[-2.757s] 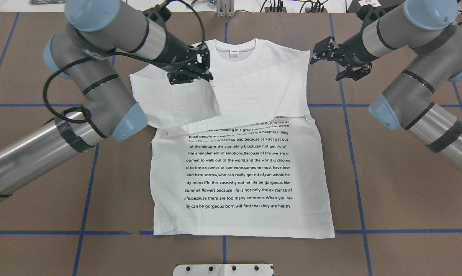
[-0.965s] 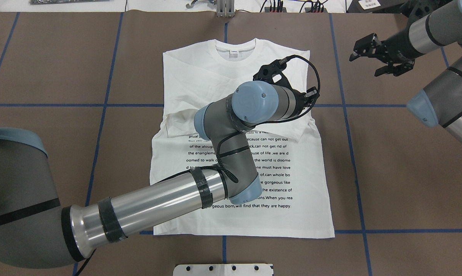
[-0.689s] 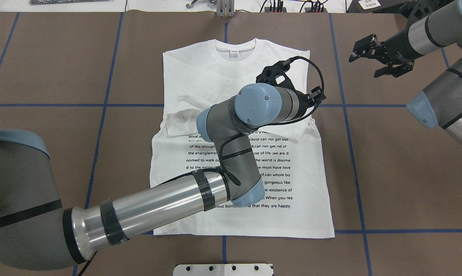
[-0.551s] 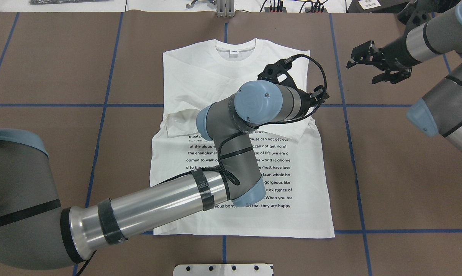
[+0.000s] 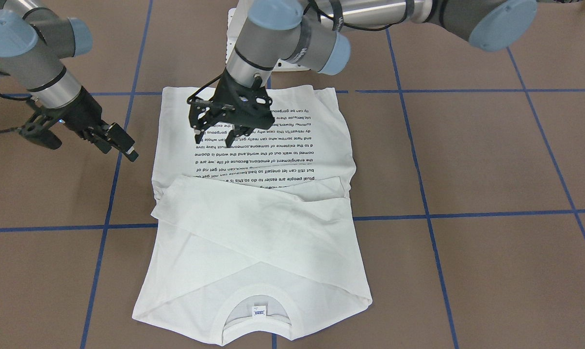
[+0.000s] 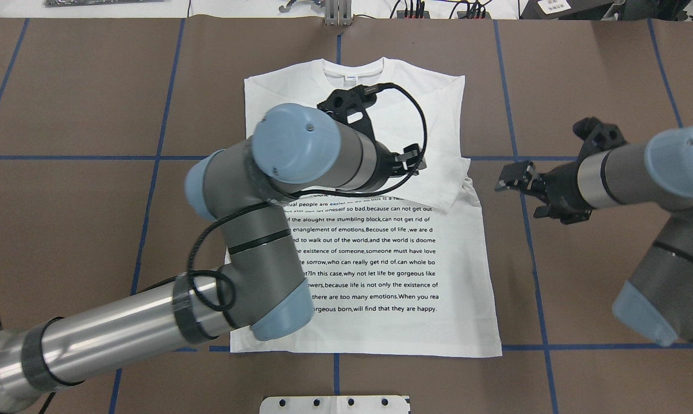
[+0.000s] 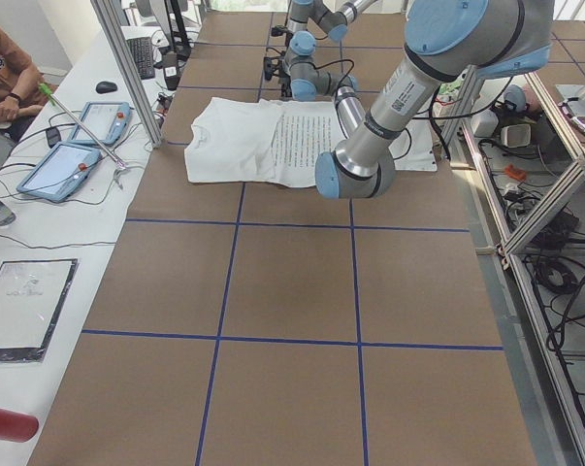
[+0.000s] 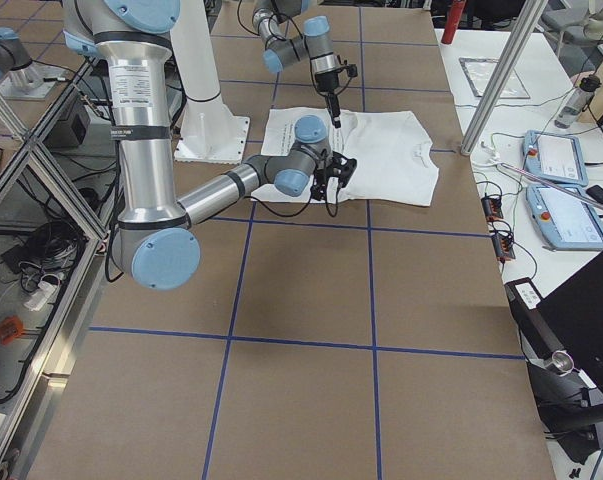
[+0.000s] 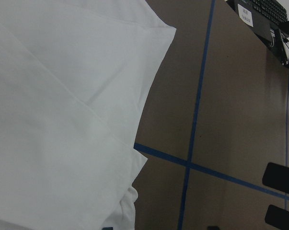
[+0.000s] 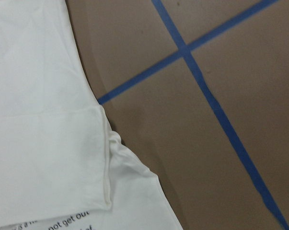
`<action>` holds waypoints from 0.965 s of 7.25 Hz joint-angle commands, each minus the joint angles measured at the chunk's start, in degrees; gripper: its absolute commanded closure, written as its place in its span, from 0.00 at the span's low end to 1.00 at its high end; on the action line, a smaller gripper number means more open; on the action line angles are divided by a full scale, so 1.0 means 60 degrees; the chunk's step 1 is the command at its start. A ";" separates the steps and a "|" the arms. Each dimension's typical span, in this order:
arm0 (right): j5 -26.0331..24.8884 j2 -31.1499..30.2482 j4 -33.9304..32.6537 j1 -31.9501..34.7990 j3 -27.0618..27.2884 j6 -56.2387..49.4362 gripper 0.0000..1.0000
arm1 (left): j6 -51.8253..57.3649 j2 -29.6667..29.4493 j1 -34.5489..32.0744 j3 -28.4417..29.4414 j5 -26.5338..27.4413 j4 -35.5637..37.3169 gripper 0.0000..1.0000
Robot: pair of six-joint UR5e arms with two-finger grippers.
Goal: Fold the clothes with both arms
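The white T-shirt [image 6: 381,259] lies flat on the brown table with its black text [image 6: 369,253] up and its collar [image 6: 352,72] at the far side. Both sleeves are folded across the chest [image 5: 253,232]. My left gripper [image 5: 214,139] hangs open and empty just above the text lines; in the overhead view its wrist hides it. My right gripper [image 6: 524,192] is open and empty, low over the table just off the shirt's right edge, level with the folded sleeve. The left wrist view shows the right gripper's fingers [image 9: 281,175] beside the shirt [image 9: 63,120].
Blue tape lines [image 6: 530,241] grid the brown table. The white base plate [image 6: 335,404] sits at the near edge. A side table with tablets [image 7: 79,136] and a seated person [image 7: 1,68] lies beyond the far edge. Metal frame posts [image 8: 511,60] stand there.
The left sleeve has been folded across the chest and let go. The left wrist has since pulled back to the left. The right gripper came from the far right corner to the shirt's right edge.
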 commanded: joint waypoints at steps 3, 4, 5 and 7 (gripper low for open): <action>-0.3464 -0.0295 -0.3637 -0.4516 0.2353 0.3754 0.05 | 0.1105 0.1863 -0.0226 -0.2449 0.0040 0.1033 0.27; -0.3846 -0.0308 -0.3656 -0.4944 0.2353 0.4356 0.11 | 0.1089 0.1878 -0.0211 -0.2464 0.0083 0.1018 0.27; -0.3878 -0.0453 -0.3729 -0.5093 0.2237 0.4377 0.12 | 0.1089 0.1907 -0.0211 -0.2464 0.0127 0.1018 0.27; -0.3806 -0.0586 -0.3744 -0.5182 0.2134 0.4406 0.14 | 0.1089 0.1995 -0.0196 -0.2464 0.0142 0.1018 0.27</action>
